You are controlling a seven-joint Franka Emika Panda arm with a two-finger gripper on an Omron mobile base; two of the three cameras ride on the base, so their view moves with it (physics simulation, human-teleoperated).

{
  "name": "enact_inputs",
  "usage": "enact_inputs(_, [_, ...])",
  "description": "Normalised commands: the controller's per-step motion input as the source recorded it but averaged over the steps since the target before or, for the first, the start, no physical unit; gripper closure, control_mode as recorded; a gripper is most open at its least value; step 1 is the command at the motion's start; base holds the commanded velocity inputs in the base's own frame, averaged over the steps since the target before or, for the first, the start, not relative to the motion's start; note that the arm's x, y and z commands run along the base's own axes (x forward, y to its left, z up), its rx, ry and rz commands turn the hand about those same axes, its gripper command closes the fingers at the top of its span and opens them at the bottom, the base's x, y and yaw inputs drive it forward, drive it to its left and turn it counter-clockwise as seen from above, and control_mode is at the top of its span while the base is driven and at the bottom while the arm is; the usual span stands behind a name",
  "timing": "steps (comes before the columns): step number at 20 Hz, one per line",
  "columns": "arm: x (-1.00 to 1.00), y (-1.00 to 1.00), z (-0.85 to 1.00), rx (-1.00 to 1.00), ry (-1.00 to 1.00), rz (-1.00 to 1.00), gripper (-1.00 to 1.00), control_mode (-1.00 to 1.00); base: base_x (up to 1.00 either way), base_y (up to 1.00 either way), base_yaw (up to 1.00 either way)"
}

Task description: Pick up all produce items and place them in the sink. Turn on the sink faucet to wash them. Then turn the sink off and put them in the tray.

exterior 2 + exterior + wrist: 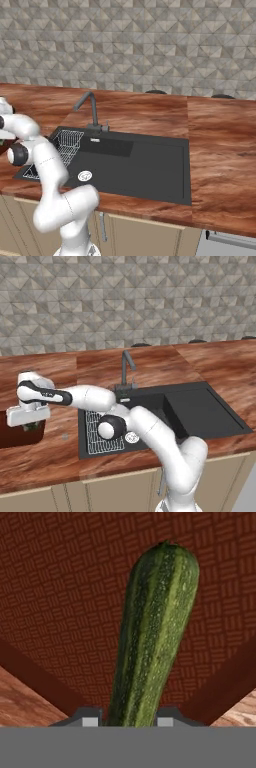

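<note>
Wood-grain bench [210, 366] across mid frame, black sink [210, 411] at centre. End effector [129, 721] at left edge, above reddish-brown tray [60, 602], clamped on green cucumber [152, 632], seen against tray's woven floor.

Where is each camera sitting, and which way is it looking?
Left base view: behind the arm's left, looking down at the sink, faucet and tray; the arm reaches left.
Right base view: behind the arm's right, looking at the same sink and faucet; the arm rises lower left.
Hand view: on the hand, looking along the fingers at the cucumber over the tray.
Both base views share the sink, faucet and wire rack.
</note>
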Motion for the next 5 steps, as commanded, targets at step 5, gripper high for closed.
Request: enact_inputs(5, [0.15, 0.03, -0.38, -0.18, 0.06, 0.00, 1.00, -1.00, 0.00, 0.00, 0.00])
